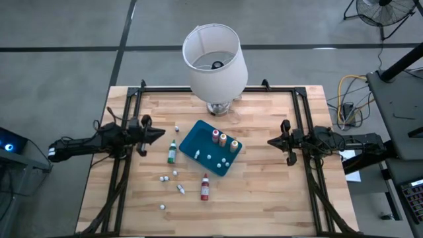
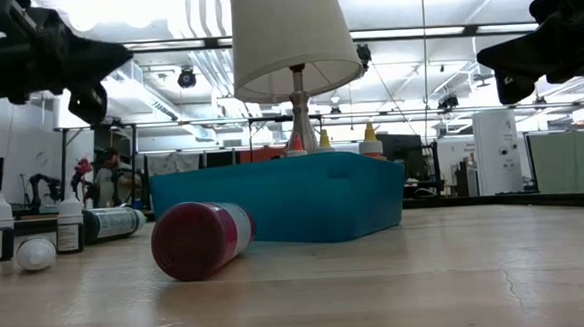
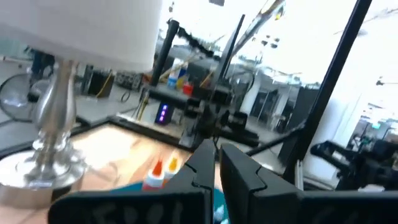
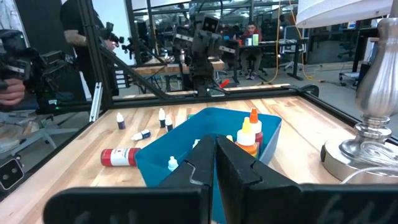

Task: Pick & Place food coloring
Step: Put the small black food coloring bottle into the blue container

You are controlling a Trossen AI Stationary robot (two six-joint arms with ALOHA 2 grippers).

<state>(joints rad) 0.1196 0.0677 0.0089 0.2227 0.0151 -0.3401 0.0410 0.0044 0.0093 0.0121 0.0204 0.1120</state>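
Note:
A teal tray (image 1: 198,142) lies at the table's middle, with three food coloring bottles (image 1: 223,139) standing in its far right corner, also visible in the right wrist view (image 4: 249,134). A green bottle (image 1: 172,153) lies on its side left of the tray. A red bottle (image 1: 205,187) lies on its side near the tray's front (image 2: 201,238). My left gripper (image 1: 162,134) hovers shut, left of the tray and above the table. My right gripper (image 1: 269,141) hovers shut to the tray's right. Both hold nothing.
A white-shaded lamp (image 1: 215,59) stands on its metal foot at the table's far edge, behind the tray. Several small white-capped vials (image 1: 169,177) are scattered front left of the tray. Black frame rails (image 1: 119,178) run along both table sides. A person (image 4: 81,31) stands beyond the table.

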